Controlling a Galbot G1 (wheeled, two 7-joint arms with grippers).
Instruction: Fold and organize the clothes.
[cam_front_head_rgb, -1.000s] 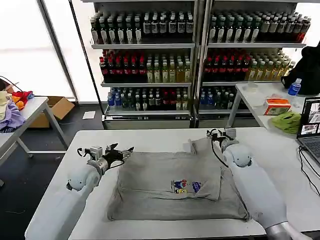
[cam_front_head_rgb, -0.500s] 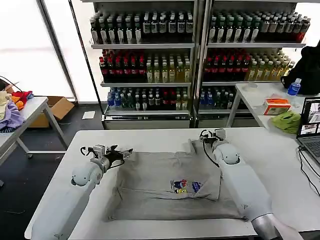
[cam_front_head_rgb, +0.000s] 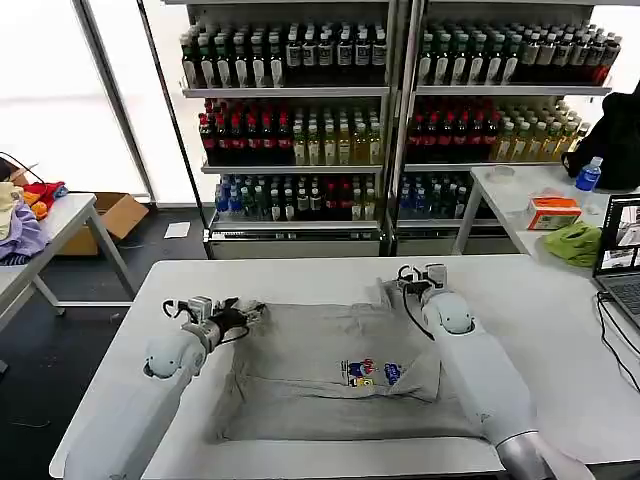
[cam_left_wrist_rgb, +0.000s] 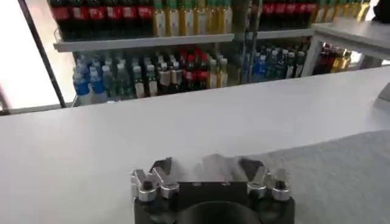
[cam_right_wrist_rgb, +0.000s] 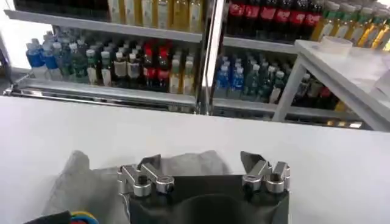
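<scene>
On the white table: a light grey T-shirt lies spread across the white table, partly folded, its multicoloured chest print facing up near the middle.
Shirt shape: one layer is folded over the body, with a sleeve sticking out at the far right corner.
Left gripper: the left gripper sits at the shirt's far left corner, low at the cloth; in the left wrist view its fingers stand wide apart with a raised bit of grey fabric between them, not clamped.
Right gripper: the right gripper is at the far right corner beside the sleeve; in the right wrist view its fingers are spread wide over grey cloth, holding nothing.
Behind the table: shelves of bottled drinks.
Right side table: a lime-green cloth, an orange box and a laptop.
Left side table: a heap of coloured fabrics.
</scene>
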